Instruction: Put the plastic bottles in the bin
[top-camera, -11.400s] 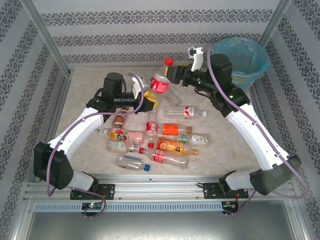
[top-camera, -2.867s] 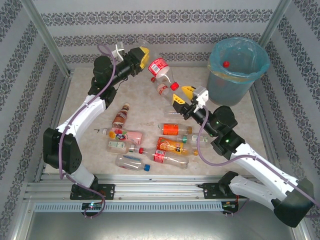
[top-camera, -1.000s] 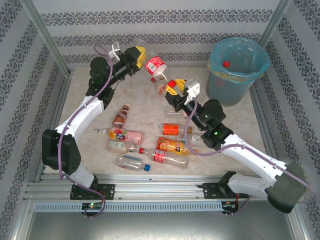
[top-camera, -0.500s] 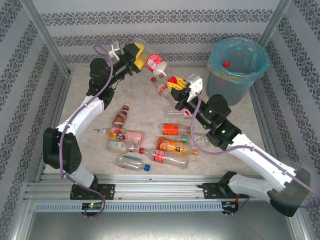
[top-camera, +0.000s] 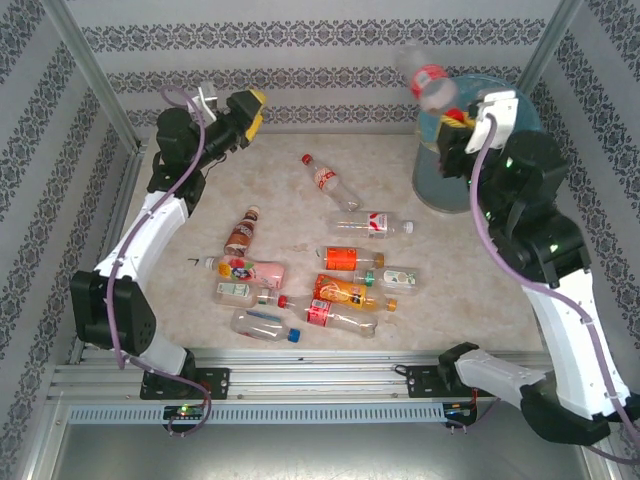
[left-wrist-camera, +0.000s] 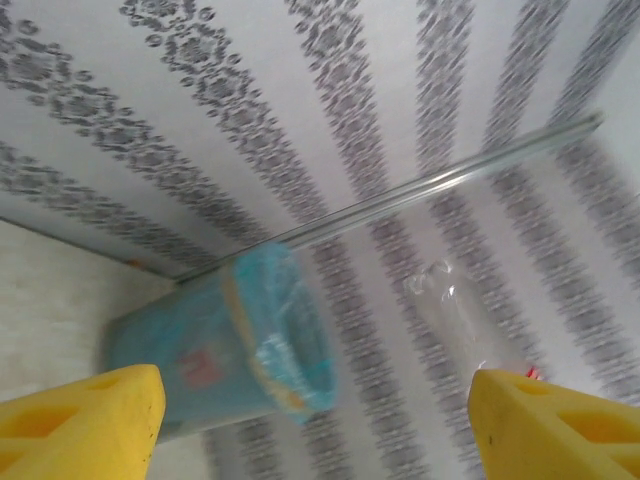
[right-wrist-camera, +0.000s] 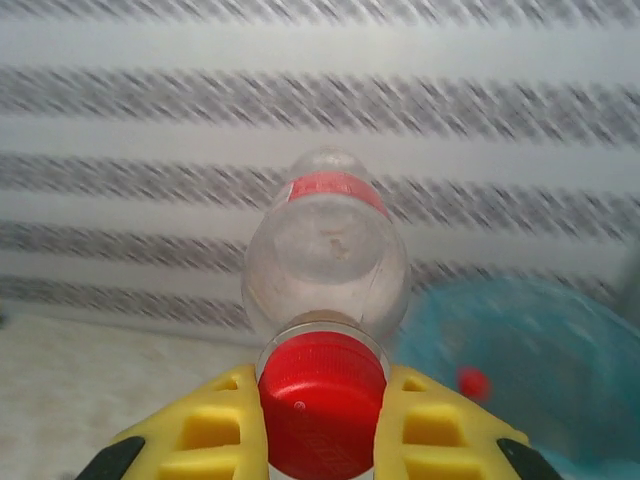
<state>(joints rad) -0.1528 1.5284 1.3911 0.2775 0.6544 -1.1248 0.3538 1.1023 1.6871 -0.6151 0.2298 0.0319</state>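
My right pincer (right-wrist-camera: 322, 412) is clamped on the red cap of a bottle (right-wrist-camera: 325, 250). My left pincer (left-wrist-camera: 315, 430) had this bottle a second ago and now stands apart with nothing between its fingers, back by the far left wall. So the handover is done, and I have swung the bottle up and right from mid-counter to the bin (top-camera: 440, 185). In the top view it hangs in the air by the bin's left rim (I judge it not yet squarely over the mouth). Its long axis runs on from my fingers, cap toward me and base pointing up and away at the far wall. The other bottles (top-camera: 345, 290) lie on the counter (top-camera: 200, 200), well apart from the bin, save at least one already in it.
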